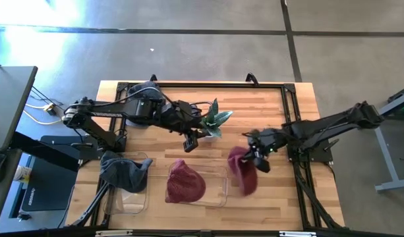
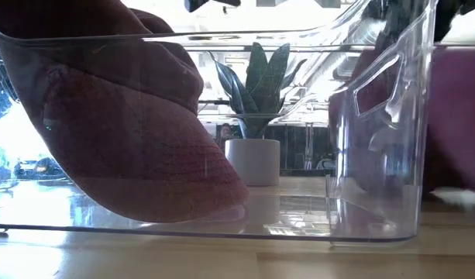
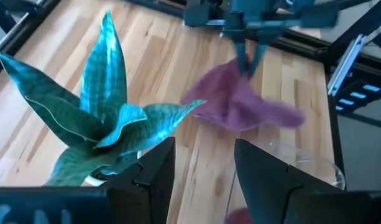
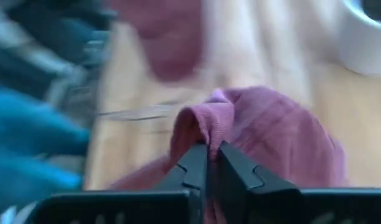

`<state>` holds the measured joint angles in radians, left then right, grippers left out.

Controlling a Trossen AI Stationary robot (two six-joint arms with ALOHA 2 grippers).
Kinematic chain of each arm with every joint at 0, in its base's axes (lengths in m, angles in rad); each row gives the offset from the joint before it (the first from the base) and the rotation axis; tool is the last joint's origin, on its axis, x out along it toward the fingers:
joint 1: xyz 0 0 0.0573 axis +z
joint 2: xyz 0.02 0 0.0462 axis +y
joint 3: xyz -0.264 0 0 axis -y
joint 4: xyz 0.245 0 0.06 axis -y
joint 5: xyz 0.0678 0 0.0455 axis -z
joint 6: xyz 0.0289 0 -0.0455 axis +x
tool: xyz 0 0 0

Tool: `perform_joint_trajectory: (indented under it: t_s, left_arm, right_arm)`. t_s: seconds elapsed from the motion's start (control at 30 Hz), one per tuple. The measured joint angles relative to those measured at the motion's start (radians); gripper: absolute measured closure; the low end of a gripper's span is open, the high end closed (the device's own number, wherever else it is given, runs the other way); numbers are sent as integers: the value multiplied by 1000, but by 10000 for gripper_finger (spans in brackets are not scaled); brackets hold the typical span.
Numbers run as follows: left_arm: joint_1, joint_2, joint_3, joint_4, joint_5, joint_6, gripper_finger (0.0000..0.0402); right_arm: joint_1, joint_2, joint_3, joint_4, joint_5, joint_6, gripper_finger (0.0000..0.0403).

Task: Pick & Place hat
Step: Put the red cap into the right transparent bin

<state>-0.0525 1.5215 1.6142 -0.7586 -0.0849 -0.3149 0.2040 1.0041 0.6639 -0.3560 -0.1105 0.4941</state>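
Observation:
My right gripper (image 1: 256, 160) is shut on a maroon hat (image 1: 244, 174), just right of a clear bin (image 1: 223, 191) at the table's near middle. Inside that bin a second maroon hat (image 1: 185, 183) rests on the floor. A grey hat (image 1: 124, 171) lies over the rim of another clear bin (image 1: 132, 201) at the near left. My left gripper (image 1: 188, 142) hovers open next to the potted plant (image 1: 213, 122), with nothing between its fingers (image 3: 150, 177). My right gripper pinches a bunched fold of the maroon hat's fabric (image 4: 199, 124) between its two fingers. The fingers slant down from the table's right side. The hat hangs slack below them (image 3: 240, 106). I cannot tell whether its lower edge touches the table.
The potted plant in its white pot (image 2: 252, 161) stands at the table's middle, behind the bins. A black frame (image 1: 290, 105) runs along the far and right edges. Bare wood lies at the far right of the table (image 1: 267, 108).

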Motion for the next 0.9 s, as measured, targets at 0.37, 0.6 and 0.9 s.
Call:
perform_joint_trajectory:
  t_s: [0.37,0.6,0.9]
  left_arm:
    - [0,-3,1,16,-10,-3,241]
    - [0,-3,1,16,-1,-3,241]
    - [0,16,-2,27,10,-4,241]
  right_arm:
    - [-62,99,7,212,-182,66,167]
    - [-151,11,18,-128,-66,135,140]
    - [-256,138,-161,14,-5,-2,143]
